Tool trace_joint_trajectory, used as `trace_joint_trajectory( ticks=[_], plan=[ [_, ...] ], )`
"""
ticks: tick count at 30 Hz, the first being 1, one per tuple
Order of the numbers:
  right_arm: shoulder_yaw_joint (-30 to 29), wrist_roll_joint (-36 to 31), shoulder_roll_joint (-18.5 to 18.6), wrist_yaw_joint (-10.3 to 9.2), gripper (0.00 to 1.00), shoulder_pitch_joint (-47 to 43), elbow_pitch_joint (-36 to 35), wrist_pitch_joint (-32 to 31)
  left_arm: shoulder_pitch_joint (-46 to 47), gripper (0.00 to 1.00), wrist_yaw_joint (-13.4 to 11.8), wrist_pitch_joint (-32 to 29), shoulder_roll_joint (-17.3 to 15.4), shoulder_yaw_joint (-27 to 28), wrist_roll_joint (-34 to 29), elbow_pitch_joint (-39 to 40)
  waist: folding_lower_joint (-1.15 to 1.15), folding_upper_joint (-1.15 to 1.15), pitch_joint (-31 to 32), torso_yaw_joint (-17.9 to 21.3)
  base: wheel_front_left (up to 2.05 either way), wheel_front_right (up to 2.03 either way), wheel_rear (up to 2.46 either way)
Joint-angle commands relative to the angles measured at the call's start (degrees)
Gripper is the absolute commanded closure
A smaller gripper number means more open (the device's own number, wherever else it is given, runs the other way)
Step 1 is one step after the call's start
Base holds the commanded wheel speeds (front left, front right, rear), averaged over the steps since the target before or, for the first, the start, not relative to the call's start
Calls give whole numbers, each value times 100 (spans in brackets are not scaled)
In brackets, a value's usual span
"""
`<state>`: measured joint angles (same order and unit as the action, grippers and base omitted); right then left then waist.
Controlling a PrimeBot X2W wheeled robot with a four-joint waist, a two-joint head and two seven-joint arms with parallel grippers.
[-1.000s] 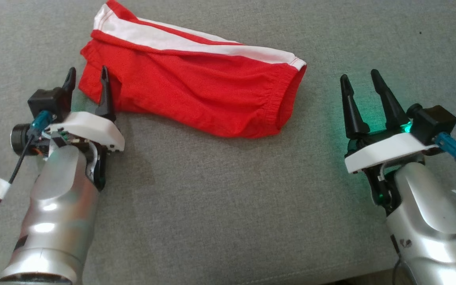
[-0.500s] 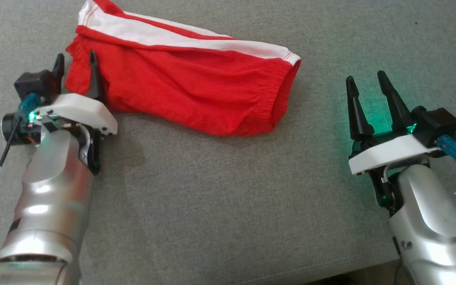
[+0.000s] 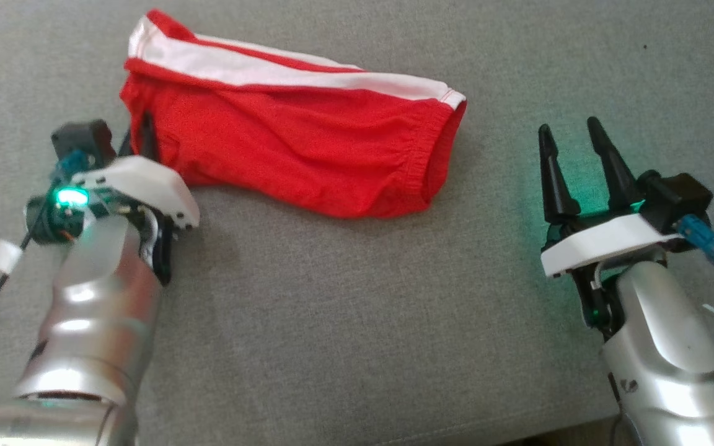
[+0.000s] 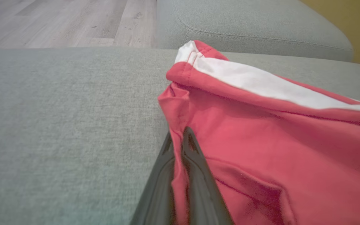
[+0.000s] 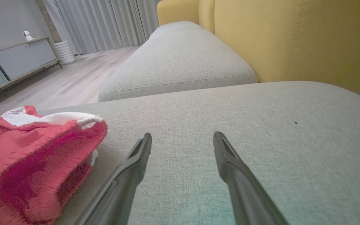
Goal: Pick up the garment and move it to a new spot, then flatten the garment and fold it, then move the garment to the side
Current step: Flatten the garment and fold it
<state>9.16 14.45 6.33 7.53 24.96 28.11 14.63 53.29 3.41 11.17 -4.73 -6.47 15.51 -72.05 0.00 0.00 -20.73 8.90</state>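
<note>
The garment [image 3: 289, 148] is a pair of red shorts with a white side stripe, lying on the grey sofa cushion [image 3: 344, 297]. My left gripper [image 3: 137, 133] is shut on the garment's near left edge. In the left wrist view its two fingers pinch a fold of the red cloth [image 4: 180, 150]. My right gripper [image 3: 571, 133] stands open over bare cushion to the right of the garment, with nothing between its fingers [image 5: 142, 150]. The garment's elastic waistband end [image 5: 42, 147] lies left of them in the right wrist view.
A second grey cushion [image 5: 180, 62] and a yellow backrest [image 5: 292, 40] lie beyond the garment. Wooden floor [image 4: 58, 22] runs past the sofa's edge. A grey cabinet [image 5: 17, 56] and curtains stand far off. Bare cushion stretches between my two arms.
My left gripper has gone from open around the garment's left edge to shut on it. The edge has bunched up slightly. The right gripper has stayed open and nearly still.
</note>
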Motion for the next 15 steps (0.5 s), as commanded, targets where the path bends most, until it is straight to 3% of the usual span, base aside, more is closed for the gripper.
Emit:
trace_joint_trajectory(
  ticks=[1, 11, 15],
  plan=[
    [64, -73, -47, -4, 0, -142, -125, 37, -269, 100, 8, 83, -132, 88, 54, -25, 0, 0, 137, -72, 0, 0, 0],
    [-71, -177, -137, -4, 0, -604, 155, 37, -1107, 100, 94, 370, 54, 282, 381, 189, 0, 0, 920, -457, 0, 0, 0],
    [-79, -177, -178, -4, 0, -808, 220, 37, -1645, 100, 85, 380, 120, 296, 413, 624, 0, 0, 1130, -595, 0, 0, 0]
  ],
)
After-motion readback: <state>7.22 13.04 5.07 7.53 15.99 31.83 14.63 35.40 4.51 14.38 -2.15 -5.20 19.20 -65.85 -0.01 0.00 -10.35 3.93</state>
